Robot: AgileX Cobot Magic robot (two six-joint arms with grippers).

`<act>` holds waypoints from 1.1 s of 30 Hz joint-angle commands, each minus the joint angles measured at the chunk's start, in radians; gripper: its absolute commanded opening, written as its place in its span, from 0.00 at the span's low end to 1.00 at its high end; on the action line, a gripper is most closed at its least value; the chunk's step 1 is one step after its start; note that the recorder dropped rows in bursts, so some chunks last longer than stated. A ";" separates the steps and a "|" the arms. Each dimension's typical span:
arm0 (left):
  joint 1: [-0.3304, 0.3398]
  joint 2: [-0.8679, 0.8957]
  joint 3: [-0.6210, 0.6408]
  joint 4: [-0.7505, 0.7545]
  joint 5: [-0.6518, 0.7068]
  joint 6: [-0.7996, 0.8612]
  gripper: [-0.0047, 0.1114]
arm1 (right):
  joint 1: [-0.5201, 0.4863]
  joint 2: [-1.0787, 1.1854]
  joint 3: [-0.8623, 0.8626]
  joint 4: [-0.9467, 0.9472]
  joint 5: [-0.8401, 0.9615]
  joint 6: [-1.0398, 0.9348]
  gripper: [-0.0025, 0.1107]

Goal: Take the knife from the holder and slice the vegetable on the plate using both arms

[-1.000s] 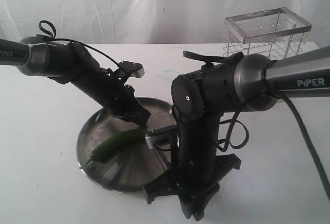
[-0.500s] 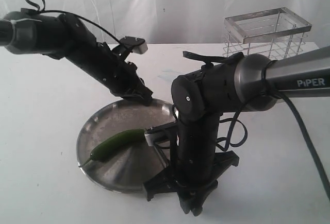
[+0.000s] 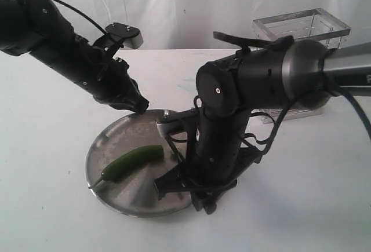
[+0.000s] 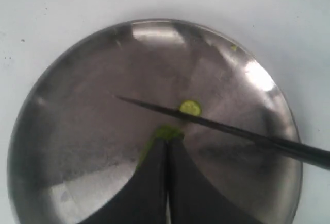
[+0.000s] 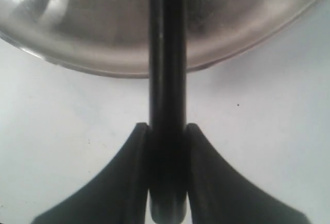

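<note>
The green vegetable (image 3: 133,160) lies on the round steel plate (image 3: 116,142). My left gripper (image 3: 139,106) hangs shut and empty above the plate's far rim, apart from the vegetable. In the left wrist view its closed fingers (image 4: 154,183) point at the vegetable's cut end (image 4: 167,131). A thin green slice (image 4: 191,108) rests by the knife's dark blade (image 4: 232,130), which reaches across the plate (image 4: 77,105). My right gripper (image 5: 166,128) is shut on the knife's black handle (image 5: 166,80) just outside the plate's rim (image 5: 103,69), at the plate's front right (image 3: 200,203).
The wire holder (image 3: 301,32) stands at the back right, partly hidden behind the thick right arm (image 3: 249,90). A white cloth hangs behind the white table (image 3: 46,205).
My left arm has lifted off the vegetable and drawn back up and to the left. The right arm has shifted farther over the plate with the knife. The vegetable has stayed put.
</note>
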State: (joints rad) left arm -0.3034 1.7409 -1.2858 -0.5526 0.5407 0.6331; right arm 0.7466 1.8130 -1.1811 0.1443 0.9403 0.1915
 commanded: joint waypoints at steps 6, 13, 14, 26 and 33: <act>0.002 -0.125 0.156 0.011 0.060 -0.004 0.04 | 0.008 -0.030 0.010 0.021 -0.029 0.025 0.02; 0.002 -0.121 0.182 0.009 -0.028 -0.001 0.04 | 0.038 -0.030 0.048 0.012 -0.091 0.044 0.02; 0.002 -0.116 0.184 0.009 -0.057 0.008 0.04 | 0.038 -0.030 0.050 0.012 -0.100 0.054 0.02; 0.002 0.005 0.184 -0.359 -0.257 0.402 0.19 | 0.038 0.013 0.050 0.084 -0.094 0.047 0.02; 0.002 0.005 0.157 -0.412 -0.312 0.393 0.04 | 0.038 0.014 0.050 0.081 -0.140 0.047 0.02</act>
State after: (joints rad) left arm -0.3034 1.7512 -1.1147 -0.9322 0.2237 1.0247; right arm 0.7823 1.8293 -1.1334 0.2246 0.8270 0.2429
